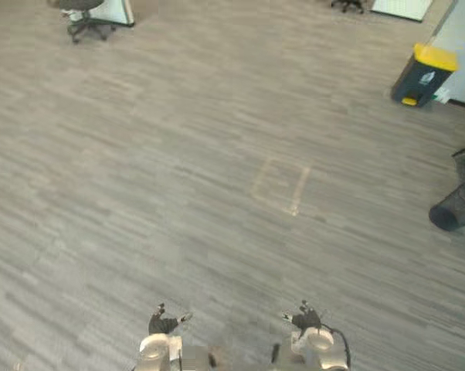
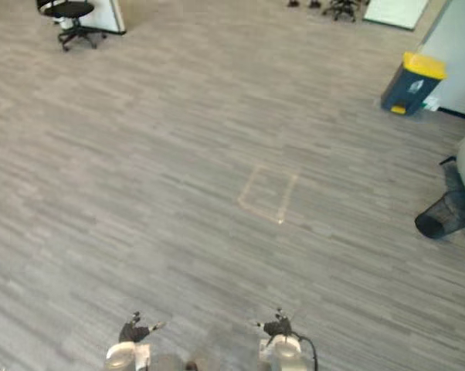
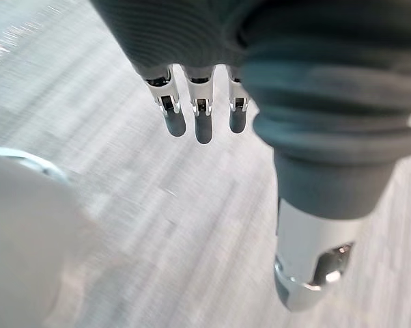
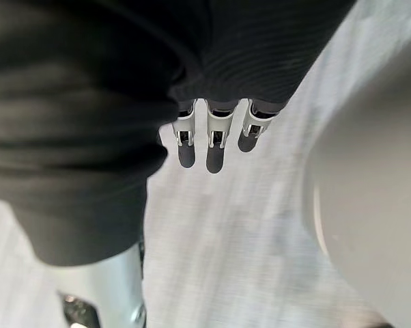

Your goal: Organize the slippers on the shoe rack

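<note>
Low at the front of the head views, my left hand [image 1: 164, 323] and my right hand [image 1: 305, 318] hang side by side over the grey carpeted floor. In the left wrist view the fingers [image 3: 203, 121] run straight out and the thumb [image 3: 313, 254] stands apart, with bare floor past them. The right wrist view has its fingers [image 4: 215, 149] straight as well, nothing between them and the thumb [image 4: 103, 301]. Both hands are open and hold nothing.
A faint tape rectangle [image 1: 281, 185] marks the floor ahead. A black office chair [image 1: 86, 19] stands far left, a dark bin with a yellow lid [image 1: 424, 76] far right. A black mesh basket [image 1: 455, 207] lies on its side at the right edge.
</note>
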Robot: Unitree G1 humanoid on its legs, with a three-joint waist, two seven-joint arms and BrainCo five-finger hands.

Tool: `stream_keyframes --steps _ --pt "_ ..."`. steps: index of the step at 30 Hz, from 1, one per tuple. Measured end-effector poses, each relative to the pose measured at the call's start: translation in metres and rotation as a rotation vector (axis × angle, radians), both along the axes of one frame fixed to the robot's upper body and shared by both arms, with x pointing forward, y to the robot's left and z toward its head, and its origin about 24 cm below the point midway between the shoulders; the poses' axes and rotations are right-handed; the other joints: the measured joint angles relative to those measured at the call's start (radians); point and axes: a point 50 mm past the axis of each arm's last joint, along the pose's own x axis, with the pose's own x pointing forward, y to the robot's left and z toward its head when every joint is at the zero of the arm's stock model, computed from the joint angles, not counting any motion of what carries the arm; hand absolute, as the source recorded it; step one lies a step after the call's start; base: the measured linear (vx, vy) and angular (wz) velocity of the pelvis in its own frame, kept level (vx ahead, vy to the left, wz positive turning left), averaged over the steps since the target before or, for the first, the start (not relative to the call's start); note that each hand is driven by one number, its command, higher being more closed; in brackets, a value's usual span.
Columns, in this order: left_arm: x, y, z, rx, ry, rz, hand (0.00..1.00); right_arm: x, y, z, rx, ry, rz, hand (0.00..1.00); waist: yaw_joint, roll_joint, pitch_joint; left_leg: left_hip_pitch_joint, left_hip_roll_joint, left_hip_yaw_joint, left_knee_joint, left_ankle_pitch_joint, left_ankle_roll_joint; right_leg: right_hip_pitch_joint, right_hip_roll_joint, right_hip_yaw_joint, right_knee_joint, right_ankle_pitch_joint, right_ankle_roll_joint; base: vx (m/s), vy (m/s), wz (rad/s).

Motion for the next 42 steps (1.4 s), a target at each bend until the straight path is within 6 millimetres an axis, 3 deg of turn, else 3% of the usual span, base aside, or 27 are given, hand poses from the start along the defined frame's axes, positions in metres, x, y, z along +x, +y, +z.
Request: stream_keyframes --steps 2,3,4,5,7,9,11,14,16,17,19,21,22,23,25,26,27,29,30,32,34,35,37,38,39,41,42 --pt "0.001 -0.002 0.000 0.000 0.000 -0.019 0.00 0.002 -0.006 0.001 -0.013 -0.001 0.006 0.00 -0.015 -0.002 0.000 0.055 -0.003 0.015 -0.071 -0.002 -0.006 -0.037 0.025 -0.058 -0.307 0.075 -0.001 0.44 -0.076 0.19" --pt "0.002 -0.003 0.000 -0.001 -0.001 -0.026 0.00 0.001 -0.011 0.000 -0.024 0.013 0.008 0.00 -0.019 -0.009 0.002 0.101 -0.018 0.013 -0.116 -0.003 -0.027 -0.047 0.040 -0.068 -0.489 0.190 -0.020 0.50 -0.111 0.28" --pt "0.001 -0.004 -0.001 -0.003 0.007 -0.030 0.00 -0.001 -0.015 -0.002 -0.035 0.027 0.009 0.00 -0.027 -0.009 0.004 0.125 -0.021 -0.007 -0.135 -0.006 -0.038 -0.040 0.049 -0.053 -0.501 0.287 -0.049 0.60 -0.131 0.13" --pt "0.002 -0.010 -0.002 -0.016 0.014 -0.036 0.00 0.003 -0.021 0.000 -0.044 0.022 0.005 0.00 -0.027 0.021 0.008 0.152 0.001 -0.029 -0.138 0.010 -0.056 -0.040 0.070 -0.047 -0.462 0.260 -0.081 0.49 -0.113 -0.05" --pt "0.001 -0.012 -0.003 -0.021 0.017 -0.037 0.00 0.005 -0.024 0.002 -0.037 0.010 -0.030 0.00 -0.032 0.039 0.017 0.149 0.022 -0.054 -0.067 0.045 -0.114 -0.048 0.070 -0.050 -0.365 0.174 -0.111 0.54 -0.199 -0.16" --pt "0.002 -0.011 -0.002 -0.024 0.010 -0.019 0.00 0.006 -0.025 0.003 -0.038 0.007 -0.034 0.00 -0.044 0.054 0.020 0.069 0.075 -0.085 0.190 0.069 -0.143 0.008 0.095 -0.065 -0.357 0.112 -0.109 0.61 -0.257 -0.05" --pt "0.004 -0.012 0.001 -0.045 -0.020 0.028 0.00 0.005 -0.023 0.004 -0.042 -0.005 -0.024 0.00 -0.040 0.083 0.026 -0.100 0.177 -0.129 0.626 0.274 -0.169 0.129 0.161 -0.047 -0.430 0.078 -0.125 0.57 -0.118 -0.37" --pt "0.004 -0.012 0.004 -0.057 -0.048 0.030 0.00 0.005 -0.008 0.003 -0.013 -0.001 -0.001 0.00 -0.016 0.084 0.030 -0.253 0.247 -0.088 0.929 0.184 -0.124 0.263 0.214 0.033 -0.498 0.030 -0.136 0.47 0.009 -0.83" --pt "0.009 -0.009 0.009 -0.045 -0.082 0.032 0.00 0.001 0.000 0.000 0.008 0.013 0.008 0.00 0.005 0.054 0.028 -0.360 0.235 -0.056 0.890 0.111 -0.102 0.358 0.208 0.112 -0.571 0.017 -0.121 0.52 0.090 -1.07" --pt "0.010 -0.006 0.011 -0.039 -0.095 0.040 0.00 -0.002 0.001 -0.001 0.009 0.022 0.013 0.00 0.012 0.053 0.028 -0.417 0.214 -0.059 0.775 0.066 -0.091 0.410 0.194 0.161 -0.608 0.015 -0.107 0.48 0.145 -1.11" --pt "0.008 0.000 0.011 -0.033 -0.095 0.074 0.00 -0.003 0.002 -0.002 0.011 0.032 0.009 0.00 0.022 0.049 0.028 -0.451 0.159 -0.069 0.521 0.054 -0.083 0.460 0.154 0.216 -0.627 0.005 -0.069 0.47 0.216 -1.00" --pt "0.006 0.002 0.010 -0.029 -0.093 0.078 0.00 -0.006 -0.001 -0.004 0.006 0.045 -0.002 0.00 0.028 0.047 0.027 -0.481 0.098 -0.134 0.235 0.104 -0.102 0.509 0.101 0.266 -0.656 -0.028 -0.019 0.55 0.364 -0.88" --pt "0.004 0.000 0.010 -0.031 -0.092 0.073 0.00 -0.010 -0.003 -0.006 0.001 0.063 -0.001 0.00 0.035 0.048 0.024 -0.468 0.071 -0.171 0.137 0.250 -0.132 0.536 0.082 0.298 -0.679 -0.050 0.012 0.77 0.554 -0.83" --pt "0.001 0.011 0.008 -0.001 -0.071 0.071 0.00 -0.014 0.003 -0.010 0.018 0.094 0.009 0.00 0.035 0.013 0.002 -0.460 0.027 -0.147 0.173 0.204 -0.085 0.548 0.037 0.318 -0.680 -0.016 0.003 0.86 0.593 -0.68" --pt "0.000 0.016 0.008 0.011 -0.069 0.071 0.00 -0.020 0.009 -0.013 0.037 0.110 0.001 0.00 0.048 -0.010 -0.012 -0.470 0.022 -0.127 0.269 0.118 -0.051 0.525 0.017 0.337 -0.607 0.030 0.025 0.70 0.429 -0.28" --pt "-0.001 0.017 0.008 0.015 -0.064 0.067 0.00 -0.021 0.007 -0.013 0.038 0.114 -0.011 0.00 0.055 -0.022 -0.019 -0.441 0.009 -0.101 0.286 0.074 -0.033 0.490 -0.001 0.362 -0.491 0.041 0.042 0.53 0.280 -0.30" --pt "-0.004 0.017 0.006 0.015 -0.049 0.068 0.00 -0.020 0.006 -0.013 0.036 0.110 -0.012 0.00 0.055 -0.025 -0.020 -0.394 -0.002 -0.075 0.278 0.046 -0.020 0.440 -0.018 0.373 -0.346 0.078 0.090 0.51 0.256 -0.46" --pt "-0.007 0.016 0.003 0.014 -0.022 0.055 0.00 -0.018 0.007 -0.012 0.037 0.100 -0.005 0.00 0.054 -0.021 -0.015 -0.289 -0.018 -0.034 0.231 0.025 0.001 0.322 -0.030 0.381 -0.048 0.113 0.146 0.47 0.180 -0.65" --pt "-0.009 0.014 0.001 0.010 -0.002 0.044 0.00 -0.014 0.007 -0.010 0.034 0.082 -0.004 0.00 0.048 -0.012 -0.011 -0.200 -0.031 -0.028 0.177 0.022 0.006 0.241 -0.037 0.328 0.116 0.088 0.118 0.49 0.152 -0.75" --pt "-0.008 0.007 -0.001 0.001 0.006 0.012 0.00 -0.008 0.006 -0.005 0.028 0.042 -0.003 0.00 0.033 0.012 -0.006 -0.096 -0.032 -0.026 0.093 0.021 0.007 0.141 -0.017 0.225 0.214 0.045 0.078 0.37 0.093 -0.49" --pt "-0.003 -0.001 -0.001 -0.014 0.007 -0.011 0.00 0.003 0.003 0.002 0.019 -0.010 -0.006 0.00 0.009 0.015 0.006 0.007 -0.022 -0.006 0.002 0.021 0.006 0.022 0.007 0.075 0.077 -0.013 0.017 0.46 0.025 -0.05" --pt "-0.001 -0.003 -0.001 -0.018 0.004 -0.021 0.00 0.004 0.003 0.003 0.018 -0.016 -0.009 0.00 0.004 0.014 0.006 0.028 -0.017 0.002 -0.013 0.021 0.006 0.006 0.010 0.035 0.004 -0.014 0.010 0.39 -0.016 0.04" --pt "-0.001 -0.006 -0.001 -0.021 0.005 -0.033 0.00 0.003 0.001 0.003 0.017 -0.019 -0.021 0.00 0.002 0.009 0.004 0.078 -0.013 0.024 -0.058 0.019 0.003 -0.018 0.028 -0.049 -0.253 0.047 -0.014 0.36 -0.062 -0.06" --pt "-0.002 -0.006 -0.002 -0.020 0.010 -0.040 0.00 0.001 0.000 0.002 0.015 -0.012 -0.025 0.00 0.000 -0.005 0.002 0.112 -0.031 0.020 -0.083 0.014 -0.008 -0.019 0.037 -0.073 -0.413 0.148 -0.026 0.55 -0.116 0.04" --pt "-0.003 -0.006 -0.003 -0.021 0.019 -0.041 0.00 0.001 -0.004 0.003 0.009 -0.012 -0.029 0.00 -0.007 -0.017 0.003 0.144 -0.042 0.008 -0.098 0.006 -0.025 -0.016 0.041 -0.054 -0.430 0.257 -0.120 0.40 -0.089 0.00" --pt "0.001 -0.016 -0.003 -0.049 0.015 -0.048 0.00 0.004 -0.013 0.004 -0.017 -0.011 -0.029 0.00 -0.003 0.039 0.000 0.151 0.001 -0.009 -0.096 0.022 -0.072 -0.020 0.067 -0.069 -0.398 0.209 -0.118 0.37 -0.107 -0.11" --pt "0.003 -0.020 -0.003 -0.055 0.011 -0.057 0.00 0.005 -0.017 0.004 -0.022 -0.015 -0.047 0.00 -0.012 0.051 0.000 0.146 0.014 -0.016 -0.075 0.041 -0.102 -0.017 0.072 -0.081 -0.385 0.173 -0.120 0.50 -0.207 0.06"
